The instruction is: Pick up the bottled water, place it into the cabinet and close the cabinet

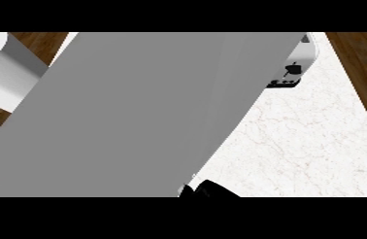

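A large flat grey cabinet door (143,116) fills most of the head view, slanting from the upper right down to the lower left. At the bottom edge, a black hand, seemingly my right hand (208,190), shows only in part, right against the door's lower corner. Its pose is too cut off to read. The bottled water is not visible, and the cabinet's inside is hidden behind the door. My left hand does not show.
A white appliance with dark knobs (295,68) stands at the upper right, half hidden by the door. The white marble counter (294,145) stretches to the right. A white-grey panel (18,77) shows at the far left, with brown floor beyond the counter's edges.
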Robot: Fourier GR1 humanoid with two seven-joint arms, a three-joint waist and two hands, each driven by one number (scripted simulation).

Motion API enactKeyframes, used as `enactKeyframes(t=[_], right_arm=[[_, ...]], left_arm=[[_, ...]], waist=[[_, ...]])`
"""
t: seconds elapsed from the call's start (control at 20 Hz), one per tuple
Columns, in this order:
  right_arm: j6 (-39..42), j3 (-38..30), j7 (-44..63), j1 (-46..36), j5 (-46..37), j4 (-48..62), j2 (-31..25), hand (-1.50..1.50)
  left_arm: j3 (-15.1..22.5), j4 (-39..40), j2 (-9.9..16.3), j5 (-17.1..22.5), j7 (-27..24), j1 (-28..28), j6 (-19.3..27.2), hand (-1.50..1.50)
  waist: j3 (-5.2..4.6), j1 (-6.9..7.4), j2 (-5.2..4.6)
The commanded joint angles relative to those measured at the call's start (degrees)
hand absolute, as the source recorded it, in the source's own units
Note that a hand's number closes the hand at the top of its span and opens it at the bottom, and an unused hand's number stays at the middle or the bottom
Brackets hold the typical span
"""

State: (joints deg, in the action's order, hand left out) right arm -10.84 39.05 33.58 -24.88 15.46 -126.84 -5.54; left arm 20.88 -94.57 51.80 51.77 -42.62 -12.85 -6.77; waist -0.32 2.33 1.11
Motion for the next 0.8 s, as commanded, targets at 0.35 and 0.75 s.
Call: enactKeyframes(t=[0.35,0.75], right_arm=[[-28.25,3.52,-5.85,-26.06,6.33,22.35,5.49,1.5],[-11.12,-0.53,-7.72,-33.16,23.18,32.76,5.53,1.5]], left_arm=[[-3.94,-5.04,3.3,1.26,1.38,-3.59,-1.4,-1.5],[-8.46,-9.95,4.79,2.49,2.04,-8.63,-0.95,-1.5]], waist=[[0.18,1.63,-1.2],[0.31,0.92,-1.35]])
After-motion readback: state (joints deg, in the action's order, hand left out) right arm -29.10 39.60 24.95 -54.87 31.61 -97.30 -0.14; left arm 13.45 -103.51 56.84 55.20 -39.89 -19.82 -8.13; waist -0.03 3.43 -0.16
